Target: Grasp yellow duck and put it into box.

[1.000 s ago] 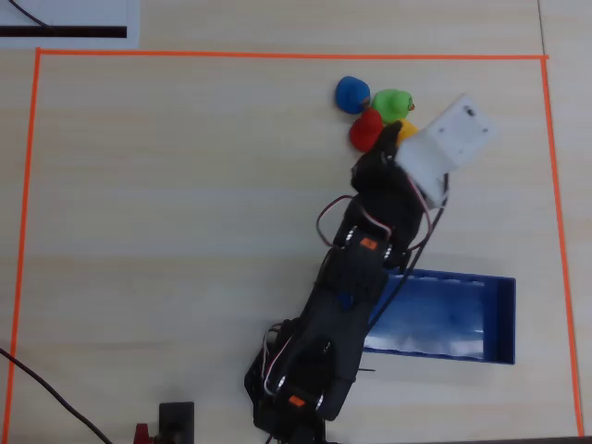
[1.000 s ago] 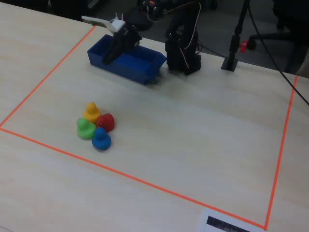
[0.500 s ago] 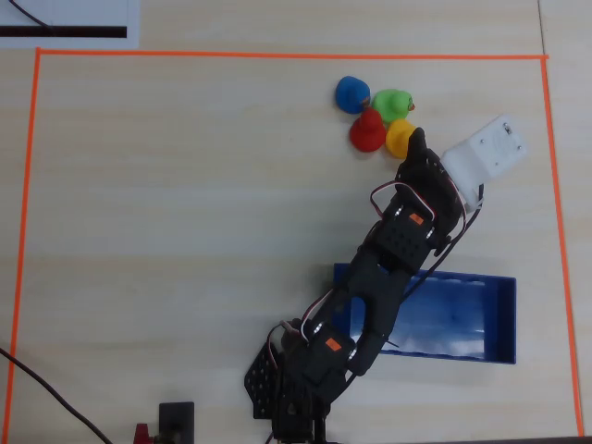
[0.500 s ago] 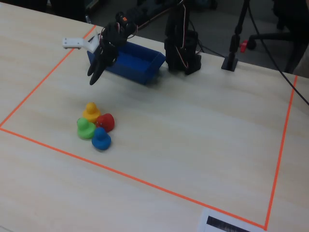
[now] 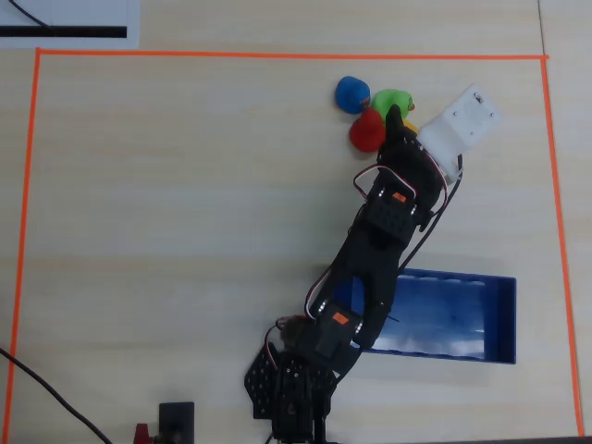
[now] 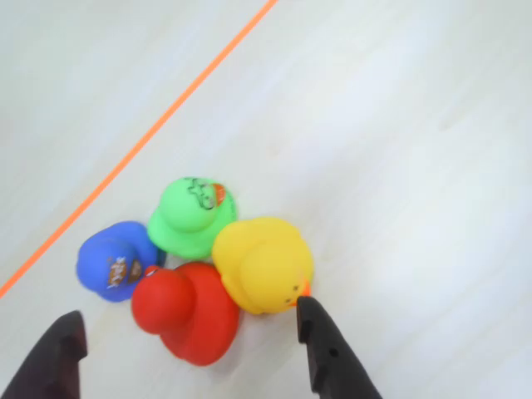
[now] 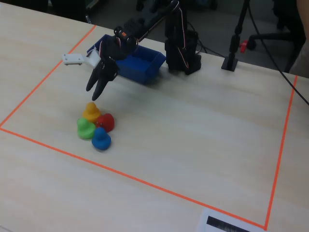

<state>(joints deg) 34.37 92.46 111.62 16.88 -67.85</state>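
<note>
The yellow duck (image 6: 262, 264) sits on the table in a tight cluster with a red duck (image 6: 187, 312), a green duck (image 6: 191, 214) and a blue duck (image 6: 116, 259). In the fixed view the yellow duck (image 7: 91, 111) is at the cluster's far side. In the overhead view only a sliver of it (image 5: 410, 126) shows beside the arm. My gripper (image 6: 189, 320) is open and empty, hovering above the cluster (image 7: 94, 93). Its right finger (image 6: 320, 349) is next to the duck's orange beak. The blue box (image 5: 499, 319) lies near the arm's base, also in the fixed view (image 7: 145, 75).
Orange tape (image 5: 277, 55) frames the work area and runs close behind the ducks (image 6: 166, 116). The red duck (image 5: 366, 132) and green duck (image 5: 390, 99) press against the yellow one. A white wrist camera mount (image 5: 461, 125) sticks out sideways.
</note>
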